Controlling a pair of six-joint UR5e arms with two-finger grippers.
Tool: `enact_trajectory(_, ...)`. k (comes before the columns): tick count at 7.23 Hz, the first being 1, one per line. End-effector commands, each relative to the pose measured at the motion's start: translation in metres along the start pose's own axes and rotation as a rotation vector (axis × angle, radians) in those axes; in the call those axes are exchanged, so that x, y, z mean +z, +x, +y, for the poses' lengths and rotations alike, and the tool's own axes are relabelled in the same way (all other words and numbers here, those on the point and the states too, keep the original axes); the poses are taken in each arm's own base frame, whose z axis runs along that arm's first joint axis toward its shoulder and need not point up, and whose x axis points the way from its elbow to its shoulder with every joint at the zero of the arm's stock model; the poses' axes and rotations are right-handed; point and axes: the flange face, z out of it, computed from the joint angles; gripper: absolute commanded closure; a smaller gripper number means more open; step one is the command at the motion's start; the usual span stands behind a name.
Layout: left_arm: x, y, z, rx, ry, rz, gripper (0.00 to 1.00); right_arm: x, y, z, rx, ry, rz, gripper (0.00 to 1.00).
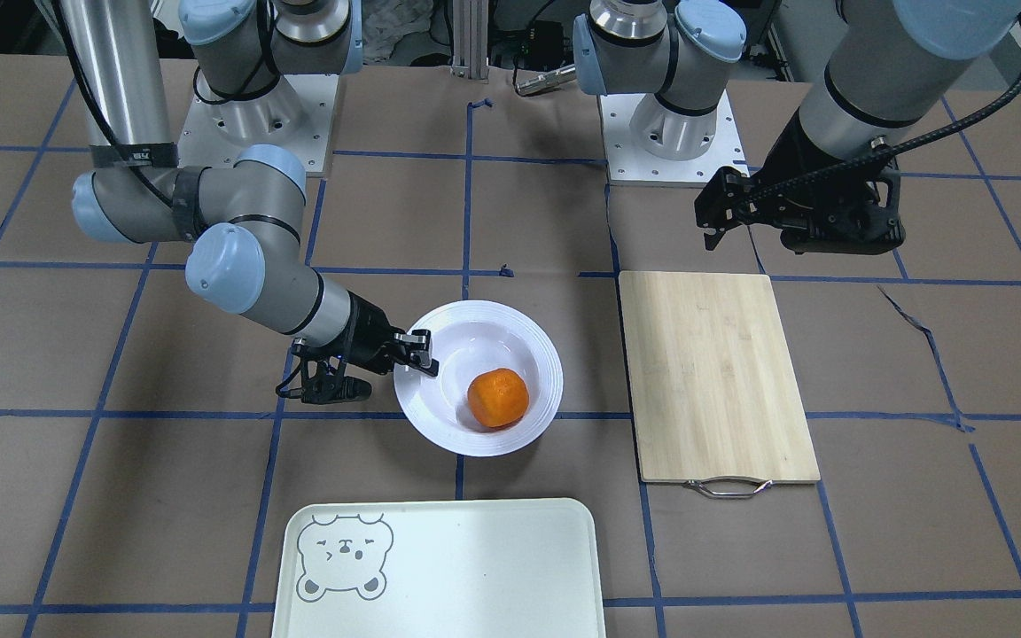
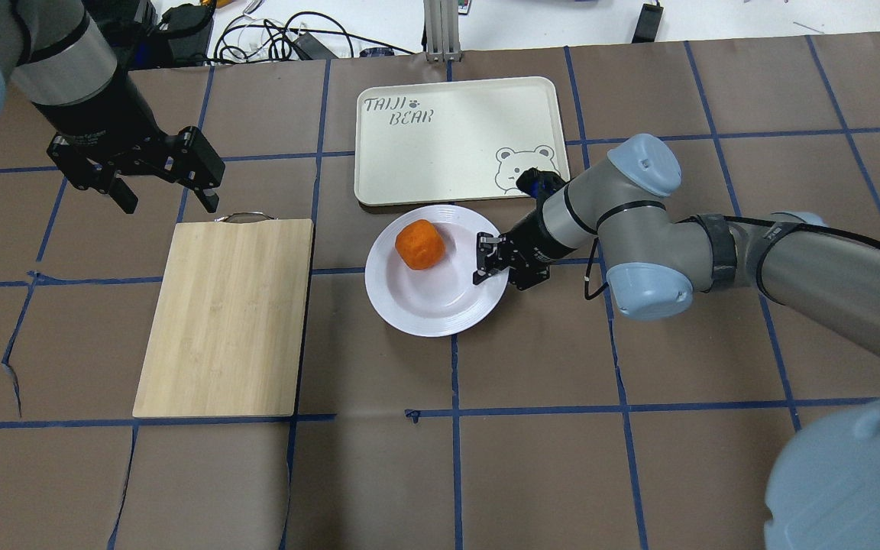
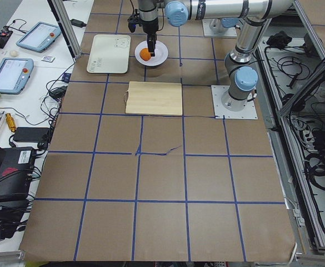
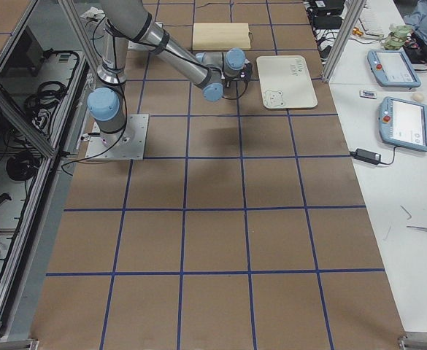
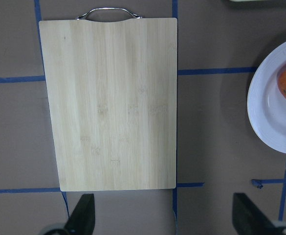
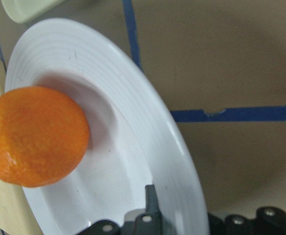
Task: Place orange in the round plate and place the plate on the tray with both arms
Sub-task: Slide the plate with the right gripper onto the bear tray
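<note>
Your right end effector [image 2: 480,260] sits at the right rim of the glossy white round plate [image 2: 440,313] with one finger over the rim. It is already pinching the rim, so you can lift. The small bright orange [image 2: 419,244] lies loose inside the plate, so I'd keep it level. Your left end effector [image 2: 167,202] hovers well left of the plate, jaws spread. Keep it still there. The pale rectangular plastic tray [image 2: 448,137] lies just beyond the plate.

I'm looking at a robotics lab: a paper-covered worktop [image 4: 213,240] gridded in blue tape [image 4: 244,208], teach pendants [image 4: 406,124] on a side table [image 4: 417,189], and loose cables [image 3: 318,167].
</note>
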Motion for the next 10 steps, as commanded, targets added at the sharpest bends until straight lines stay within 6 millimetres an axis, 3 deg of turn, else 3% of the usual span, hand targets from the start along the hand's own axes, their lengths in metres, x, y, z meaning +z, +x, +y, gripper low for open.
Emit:
enact_trajectory(1,0.001,0.000,-0.001,0.001,-0.001,0.000,0.00,-0.028,-0.024,-0.037,0.011,0.054,-0.042,1.00)
enact_trajectory(2,0.002,0.000,0.000,0.001,-0.006,-0.001,0.00,-0.039,-0.036,-0.071,0.032,0.099,-0.042,1.00)
enact_trajectory(3,0.004,0.000,0.000,0.001,-0.007,-0.001,0.00,-0.044,-0.048,-0.118,0.052,0.111,-0.041,1.00)
enact_trajectory(4,0.007,0.001,0.001,0.003,-0.012,-0.001,0.00,-0.033,-0.046,-0.170,0.055,0.124,-0.044,1.00)
enact_trajectory(5,0.007,0.001,0.001,0.003,-0.010,-0.001,0.00,-0.025,-0.046,-0.200,0.073,0.124,-0.044,1.00)
enact_trajectory(6,0.007,0.001,0.001,0.003,-0.010,-0.001,0.00,-0.023,-0.037,-0.216,0.108,0.135,-0.043,1.00)
enact_trajectory(7,0.007,0.000,0.001,0.003,-0.012,-0.002,0.00,-0.022,-0.012,-0.229,0.129,0.156,0.012,0.99)
enact_trajectory(8,0.006,0.000,0.002,0.003,-0.011,-0.004,0.00,-0.020,-0.005,-0.232,0.135,0.159,0.027,0.97)
enact_trajectory(9,0.005,0.000,0.003,0.003,-0.009,-0.004,0.00,-0.018,0.000,-0.234,0.142,0.163,0.037,0.89)
enact_trajectory(10,0.005,0.001,0.003,0.003,-0.009,-0.003,0.00,-0.017,0.001,-0.234,0.147,0.164,0.040,0.69)
